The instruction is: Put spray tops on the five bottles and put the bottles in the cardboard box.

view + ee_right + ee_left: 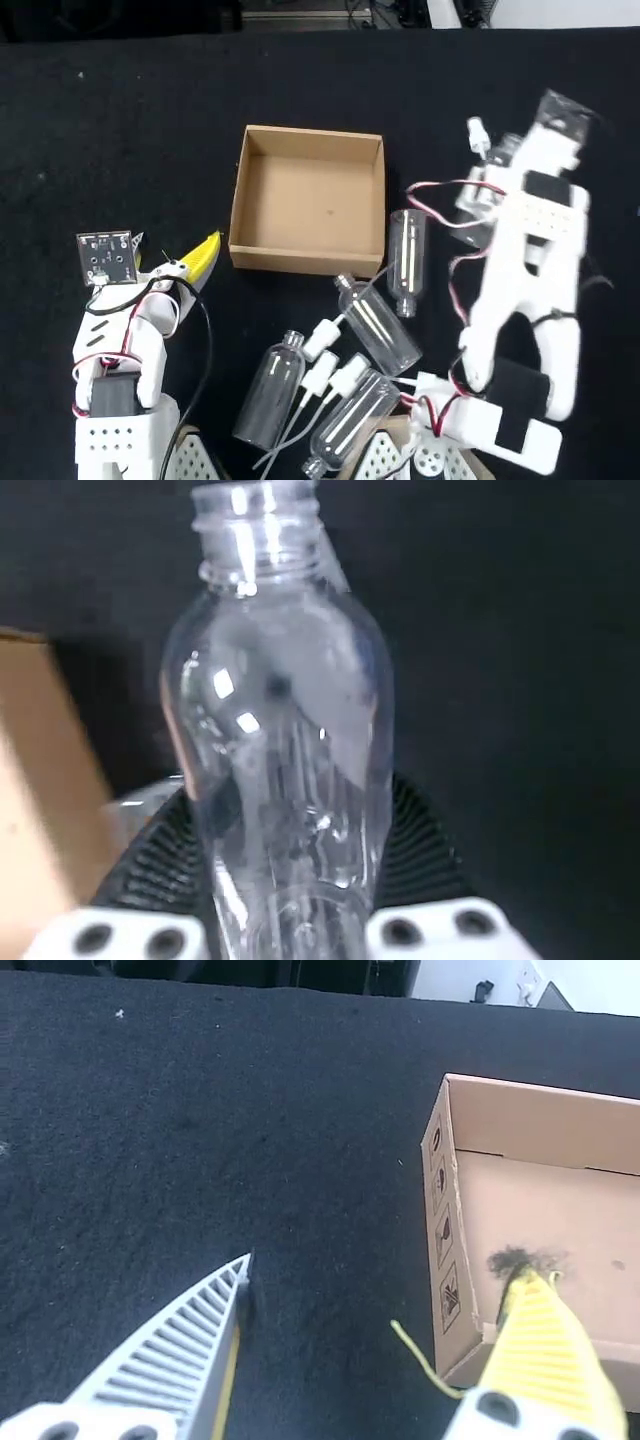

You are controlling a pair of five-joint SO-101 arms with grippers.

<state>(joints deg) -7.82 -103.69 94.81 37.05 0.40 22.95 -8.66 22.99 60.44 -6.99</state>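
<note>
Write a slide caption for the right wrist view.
Right pincer clamps a clear bottle, its threaded neck bare, beside the cardboard box.

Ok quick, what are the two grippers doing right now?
Left gripper: open, holding nothing.
Right gripper: closed on a clear bottle with no spray top.
</note>
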